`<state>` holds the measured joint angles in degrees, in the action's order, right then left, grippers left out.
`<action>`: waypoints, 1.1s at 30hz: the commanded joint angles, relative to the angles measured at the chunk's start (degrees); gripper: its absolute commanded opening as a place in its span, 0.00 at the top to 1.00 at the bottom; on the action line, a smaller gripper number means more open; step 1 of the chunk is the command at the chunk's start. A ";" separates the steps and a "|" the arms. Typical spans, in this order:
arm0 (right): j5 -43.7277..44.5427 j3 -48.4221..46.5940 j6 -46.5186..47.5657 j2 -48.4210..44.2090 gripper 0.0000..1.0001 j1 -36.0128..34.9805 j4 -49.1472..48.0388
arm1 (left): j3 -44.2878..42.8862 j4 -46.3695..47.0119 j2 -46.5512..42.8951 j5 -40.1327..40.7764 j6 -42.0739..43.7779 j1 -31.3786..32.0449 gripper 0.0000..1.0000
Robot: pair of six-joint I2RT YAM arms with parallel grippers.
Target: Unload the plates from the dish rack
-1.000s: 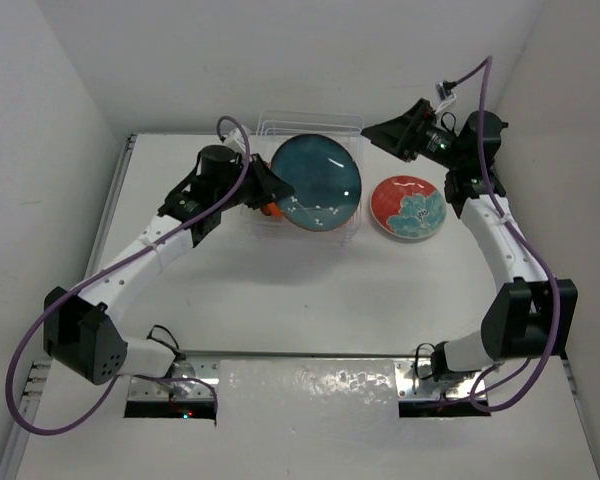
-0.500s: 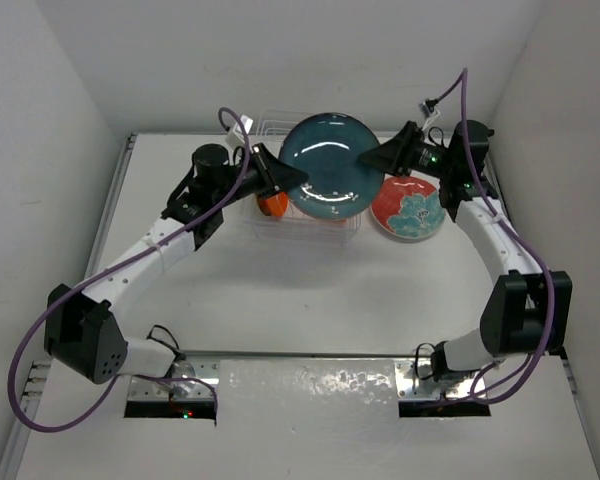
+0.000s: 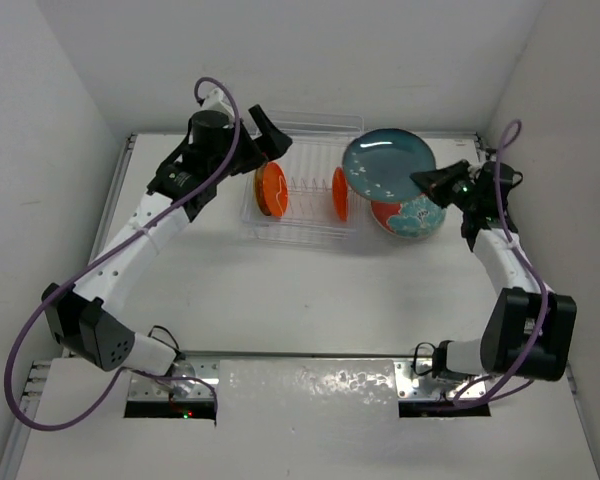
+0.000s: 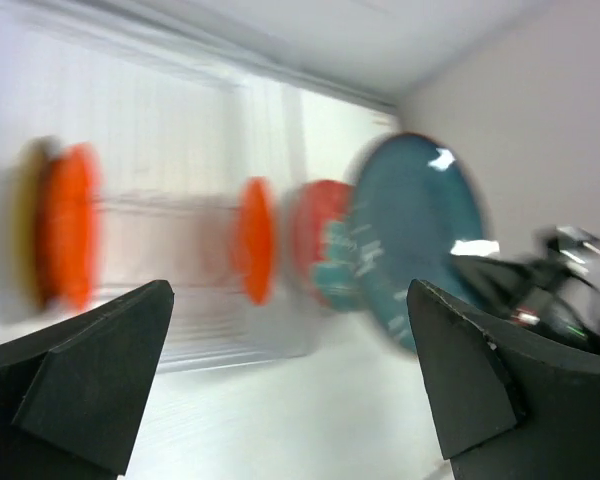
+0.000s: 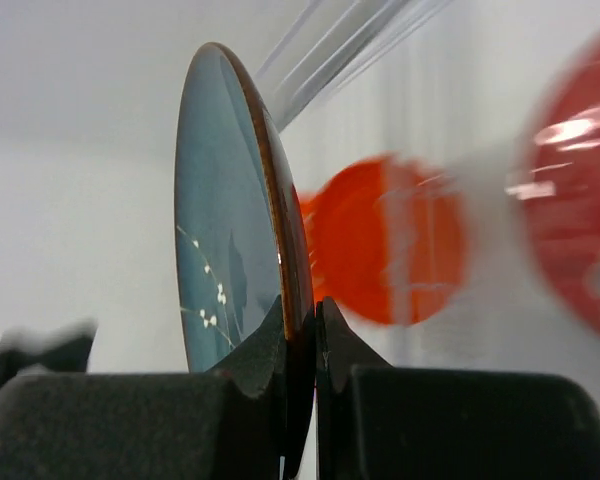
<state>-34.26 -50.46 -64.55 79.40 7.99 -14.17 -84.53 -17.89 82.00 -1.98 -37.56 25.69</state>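
A: Where to find the teal plate [image 3: 387,165]?

B: Up in the air, right of the dish rack [image 3: 302,200], just above the red flower plate [image 3: 415,222] on the bench [image 3: 280,280]. Pinched at the rim by the right fingers [image 5: 430,420].

A: How to handle it?

B: Hard, smooth and shiny. Easy to slip, easy to crack if dropped. Not heavy, by the look of it. Best to grip at the rim, as now, and to set down softly.

A: And the left fingers [image 4: 80,390]?

B: Spread wide, holding nothing, up behind the left end of the rack.

A: Anything different from a moment ago?

B: Yes. Half a second back, held over the rack between both arms, with the right fingers just closing on it. Now let go by the left and carried off to the right. A second back, right fingers wide apart and away from it.

A: Anything left in the rack?

B: Two orange plates [image 3: 271,188], standing on edge in the slots. Maybe one more behind the left one, too blurry to tell.
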 commanded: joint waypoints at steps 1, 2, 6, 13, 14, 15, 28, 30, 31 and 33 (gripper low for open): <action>19.47 2.80 -4.09 -7.05 1.00 2.38 -1.66 | 1.20 -11.73 -2.97 12.35 4.33 -1.08 0.00; 25.32 4.91 -2.87 -8.45 1.00 2.56 -0.78 | 2.17 -11.82 -4.03 12.26 5.30 -1.26 0.00; 33.99 8.71 -1.46 -8.39 1.00 3.52 -2.08 | 2.88 -11.73 -5.35 10.16 8.72 -1.26 0.00; 36.63 7.57 3.38 1.45 1.00 3.61 -6.83 | -0.98 -13.91 -3.17 2.34 15.41 -1.17 0.00; 36.11 7.31 3.90 2.60 1.00 3.61 -7.35 | -2.20 -14.71 -2.38 0.42 16.54 -1.17 0.00; 35.41 6.87 4.78 4.96 1.00 3.61 -9.01 | -4.65 -16.46 -0.19 -1.43 17.16 -1.17 0.00; 34.43 -3.31 13.48 16.22 0.07 0.72 17.65 | -36.23 -36.60 27.93 12.09 19.28 8.40 0.00; 36.28 -9.29 17.52 18.15 0.01 -0.25 28.79 | -39.97 -36.78 31.37 13.91 18.50 9.81 0.00; 36.02 -11.22 18.93 19.38 0.01 -0.60 32.16 | -40.44 -36.87 32.60 14.11 17.71 10.16 0.00; 34.27 -16.50 22.53 23.60 0.01 -0.78 39.87 | -42.99 -37.74 36.47 15.33 17.52 11.22 0.00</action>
<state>1.10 -60.12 -48.62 100.27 8.21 12.03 -123.26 -52.07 116.03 9.45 -19.59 35.59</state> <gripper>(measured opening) 0.986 0.999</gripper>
